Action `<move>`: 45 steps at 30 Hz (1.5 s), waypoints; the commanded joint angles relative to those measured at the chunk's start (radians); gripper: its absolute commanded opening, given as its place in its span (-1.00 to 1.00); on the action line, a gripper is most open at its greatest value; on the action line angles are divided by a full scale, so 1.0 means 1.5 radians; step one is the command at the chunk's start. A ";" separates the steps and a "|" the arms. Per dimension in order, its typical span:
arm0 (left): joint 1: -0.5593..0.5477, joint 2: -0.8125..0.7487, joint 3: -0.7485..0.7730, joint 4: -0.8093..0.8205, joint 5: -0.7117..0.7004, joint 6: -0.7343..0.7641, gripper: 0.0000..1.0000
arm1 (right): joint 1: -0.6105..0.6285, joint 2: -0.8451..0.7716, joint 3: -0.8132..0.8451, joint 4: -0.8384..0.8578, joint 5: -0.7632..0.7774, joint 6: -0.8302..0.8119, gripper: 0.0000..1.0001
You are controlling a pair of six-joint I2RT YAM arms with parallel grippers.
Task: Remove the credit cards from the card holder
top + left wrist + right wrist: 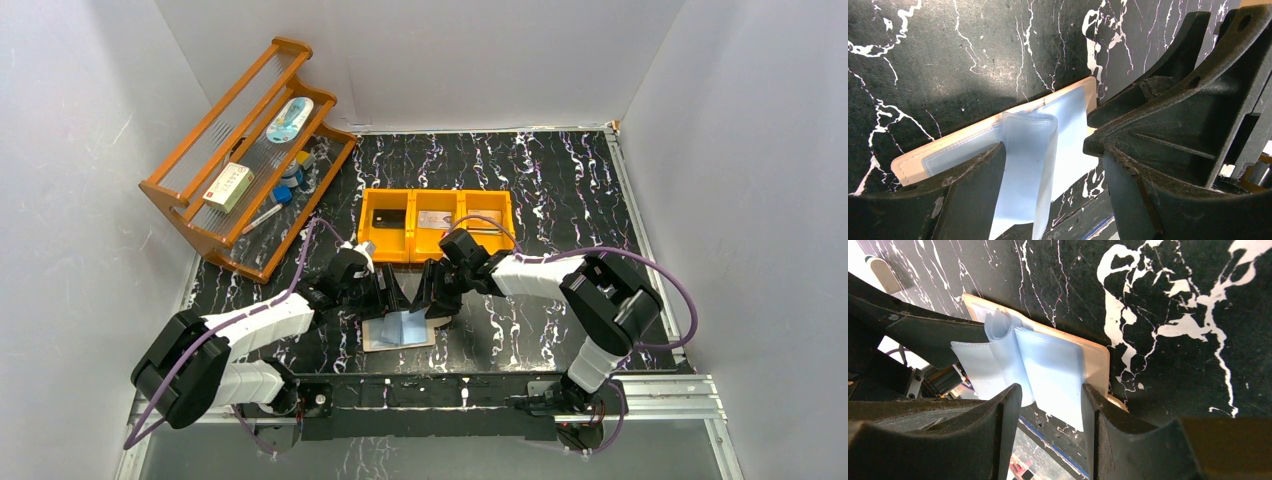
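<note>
The card holder (398,332) lies spread open; left pincer (393,297) and right pincer (430,305) gape around its sleeves (1048,370): best pin one, pull squarely.

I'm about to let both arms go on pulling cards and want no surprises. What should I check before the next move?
1. Card holder lies open on the table: ok.
2. Sleeve panels exposed, one loop standing up: ok.
3. Left gripper open, astride the upright sleeve: ok.
4. Right gripper has its jaws apart on either side of a sleeve, nothing pinched: ok.
5. A card showing inside the sleeves: cannot tell.
6. Orange tray stands behind the grippers, apart from the holder: ok.
</note>
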 commanded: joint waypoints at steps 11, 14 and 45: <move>-0.006 -0.007 -0.003 -0.010 0.015 0.002 0.40 | 0.010 -0.021 0.027 0.135 -0.076 0.026 0.04; -0.007 -0.015 -0.003 -0.013 0.011 0.002 0.40 | 0.010 -0.032 0.028 0.135 -0.066 0.027 0.04; -0.006 -0.158 0.048 -0.234 -0.205 0.022 0.68 | -0.017 -0.089 0.050 -0.073 0.082 -0.046 0.08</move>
